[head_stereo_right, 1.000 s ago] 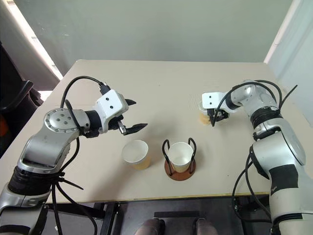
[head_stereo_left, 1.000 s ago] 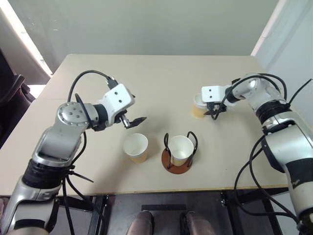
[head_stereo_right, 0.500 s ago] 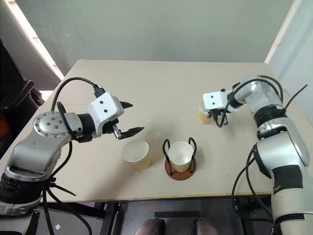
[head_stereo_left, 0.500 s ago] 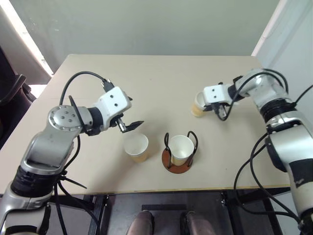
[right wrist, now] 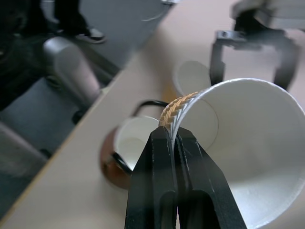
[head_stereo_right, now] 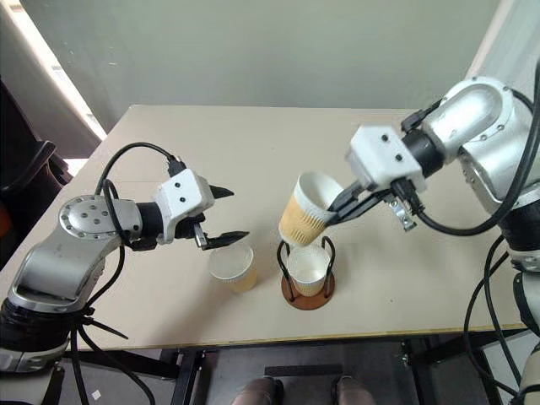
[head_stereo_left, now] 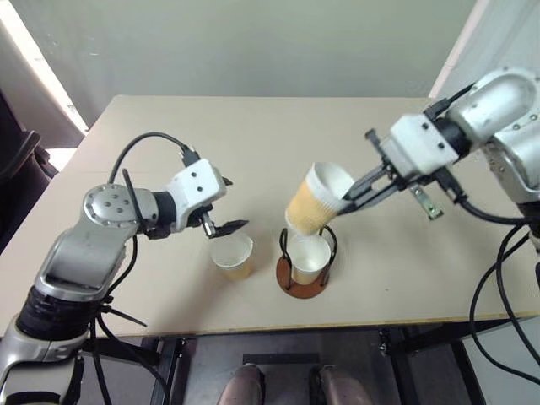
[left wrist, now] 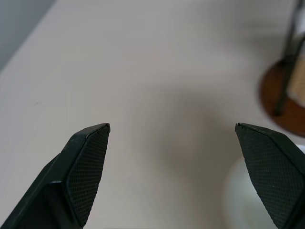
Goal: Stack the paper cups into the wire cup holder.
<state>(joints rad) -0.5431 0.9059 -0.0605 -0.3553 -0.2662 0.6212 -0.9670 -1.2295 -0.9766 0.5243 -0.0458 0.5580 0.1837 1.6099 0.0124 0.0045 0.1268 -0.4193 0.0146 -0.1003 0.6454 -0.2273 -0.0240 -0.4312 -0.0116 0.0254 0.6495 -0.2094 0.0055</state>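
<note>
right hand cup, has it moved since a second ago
Yes. The right hand has carried the cup off the table's far right area toward the robot; it now hangs tilted just above the wire cup holder.

The lifted paper cup point(head_stereo_left: 314, 199) hides part of the wire cup holder point(head_stereo_left: 304, 268), seemingly its rear loop

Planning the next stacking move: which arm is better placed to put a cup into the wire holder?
Right. The right gripper already pinches a paper cup by its rim, tilted just above the wire cup holder. The left gripper hangs open above the loose cup.
</note>
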